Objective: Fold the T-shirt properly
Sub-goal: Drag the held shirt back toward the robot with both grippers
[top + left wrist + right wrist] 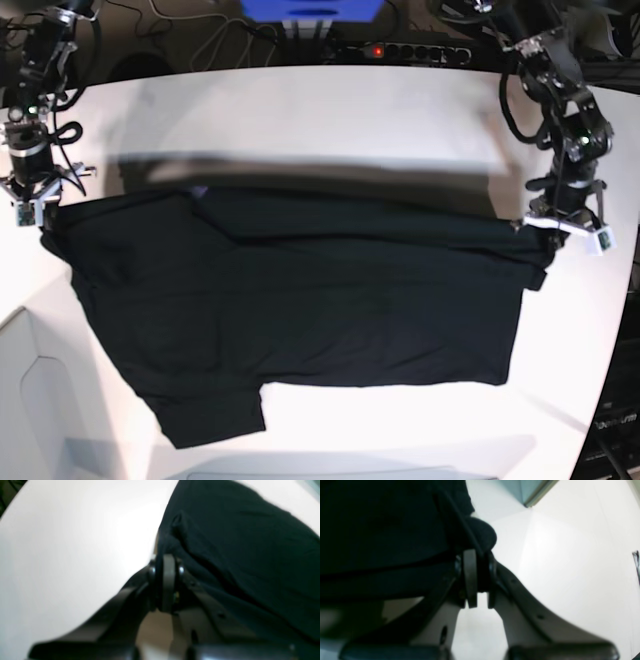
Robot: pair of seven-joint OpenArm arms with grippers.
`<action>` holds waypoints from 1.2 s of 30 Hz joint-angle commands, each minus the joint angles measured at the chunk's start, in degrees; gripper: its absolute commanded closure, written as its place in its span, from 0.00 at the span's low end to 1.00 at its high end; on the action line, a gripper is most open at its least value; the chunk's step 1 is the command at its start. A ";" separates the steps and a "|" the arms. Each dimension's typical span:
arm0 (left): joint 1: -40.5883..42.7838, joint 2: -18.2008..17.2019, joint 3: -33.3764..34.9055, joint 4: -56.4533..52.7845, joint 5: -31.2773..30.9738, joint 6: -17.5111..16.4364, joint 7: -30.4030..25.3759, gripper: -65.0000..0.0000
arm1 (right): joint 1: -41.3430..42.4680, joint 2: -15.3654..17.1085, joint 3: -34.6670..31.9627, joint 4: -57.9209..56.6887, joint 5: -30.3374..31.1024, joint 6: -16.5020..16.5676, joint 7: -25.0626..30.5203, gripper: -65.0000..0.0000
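Here we see the T-shirt held up above the white table, with our left gripper clenched on its one end and our right gripper clenched on the opposite end.

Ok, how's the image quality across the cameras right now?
Left wrist view: soft and blurred, glare on the white table. Right wrist view: T-shirt nearly pure black, no detail. Base view: sharpest, edges bowed, broad shadow band above the shirt.
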 commanded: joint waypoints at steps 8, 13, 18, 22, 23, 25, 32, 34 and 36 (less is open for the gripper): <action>-8.52 -1.70 -0.14 -3.60 0.38 0.44 4.76 1.00 | 22.19 4.27 -0.01 -1.16 -0.05 12.09 -21.99 1.00; -10.72 -2.58 -0.41 -5.10 0.38 0.52 7.31 1.00 | 33.80 6.20 -0.80 -3.71 0.03 13.80 -36.76 1.00; -10.19 -2.58 -0.41 -4.57 0.38 0.52 7.40 1.00 | 32.65 5.32 -1.16 -3.36 0.03 13.80 -38.17 1.00; -8.88 -2.66 -0.49 -4.48 0.29 0.52 7.40 1.00 | 27.29 4.53 -0.89 -2.48 0.12 13.80 -35.79 1.00; -8.44 -2.66 -0.49 -4.48 0.29 0.52 7.31 1.00 | 25.71 3.92 -0.80 -1.77 0.12 13.80 -35.00 1.00; -7.47 -2.58 -0.49 -3.69 0.29 0.52 7.31 1.00 | 22.28 3.13 -0.80 0.16 0.12 13.80 -32.89 1.00; 0.53 -2.05 -0.58 1.85 0.03 0.52 6.87 1.00 | 8.92 -0.30 1.13 6.58 0.03 13.80 -25.77 1.00; 3.61 -1.96 -0.58 2.37 -0.06 0.44 6.87 1.00 | 6.46 -2.50 3.77 6.93 0.03 13.80 -24.01 1.00; 6.42 -1.96 -0.58 2.37 -0.15 0.35 6.69 1.00 | 4.52 -3.73 5.97 6.93 0.03 13.80 -22.43 1.00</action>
